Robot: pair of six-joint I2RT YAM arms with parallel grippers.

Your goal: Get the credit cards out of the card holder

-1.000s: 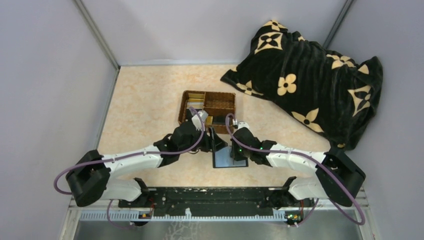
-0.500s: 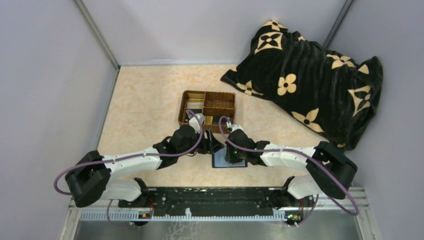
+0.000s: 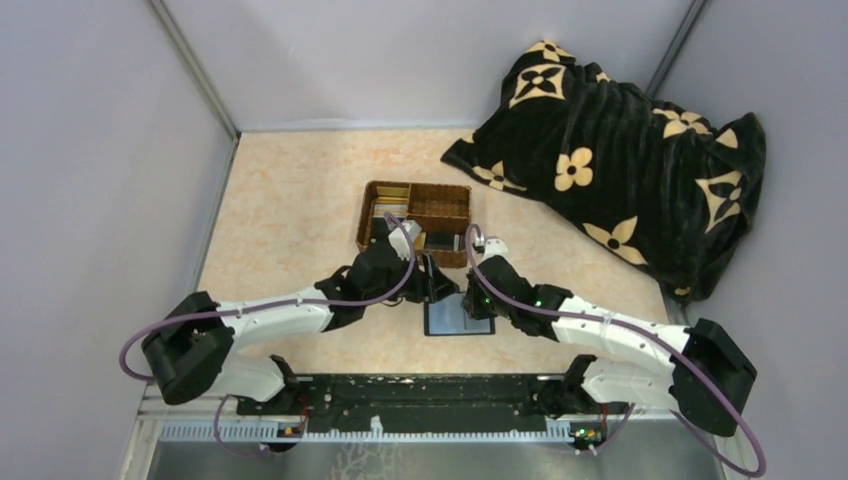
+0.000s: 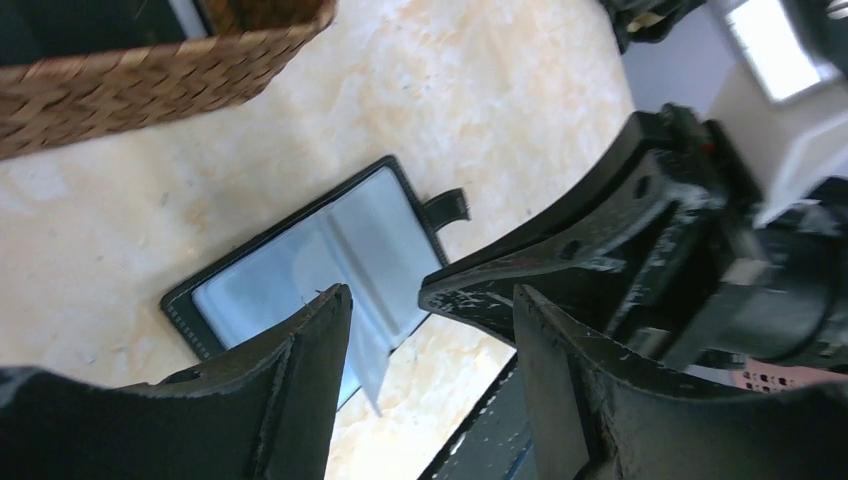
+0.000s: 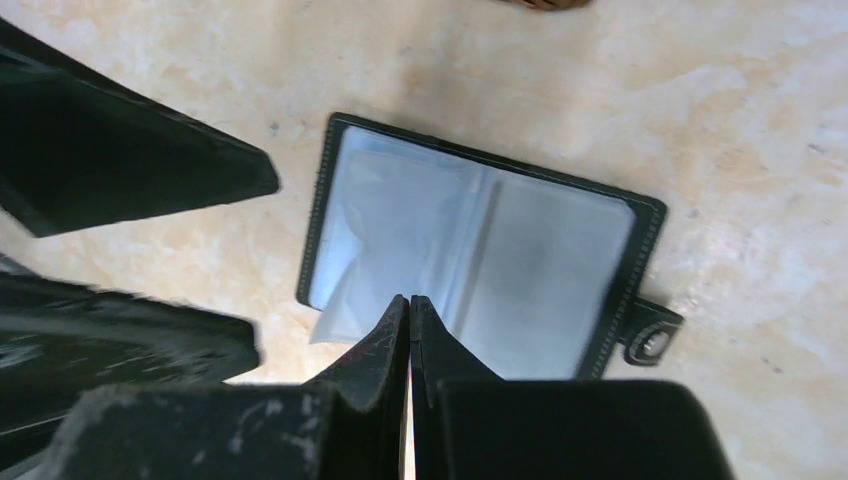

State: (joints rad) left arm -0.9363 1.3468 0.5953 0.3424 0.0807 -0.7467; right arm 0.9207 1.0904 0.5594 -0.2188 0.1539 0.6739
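The black card holder (image 3: 458,318) lies open and flat on the table, its grey clear sleeves showing no card (image 5: 480,250). One loose sleeve leaf (image 5: 338,325) sticks out past its near edge. My right gripper (image 3: 472,300) is shut, its tips (image 5: 410,298) just over the holder's near edge by that leaf; I cannot tell whether they pinch it. My left gripper (image 3: 430,282) is open and empty above the holder's left side (image 4: 430,330), with the holder (image 4: 320,260) seen between its fingers. Credit cards lie in the wicker tray: light, yellow and dark ones (image 3: 438,240).
The brown wicker divided tray (image 3: 420,186) stands just behind the holder and shows in the left wrist view (image 4: 150,80). A black blanket with cream flowers (image 3: 620,150) fills the back right. Grey walls close in the left and back. The two grippers are close together.
The right arm's elbow has swung out to the right and its gripper has risen slightly over the holder. The left gripper has barely moved. The holder now lies flat.
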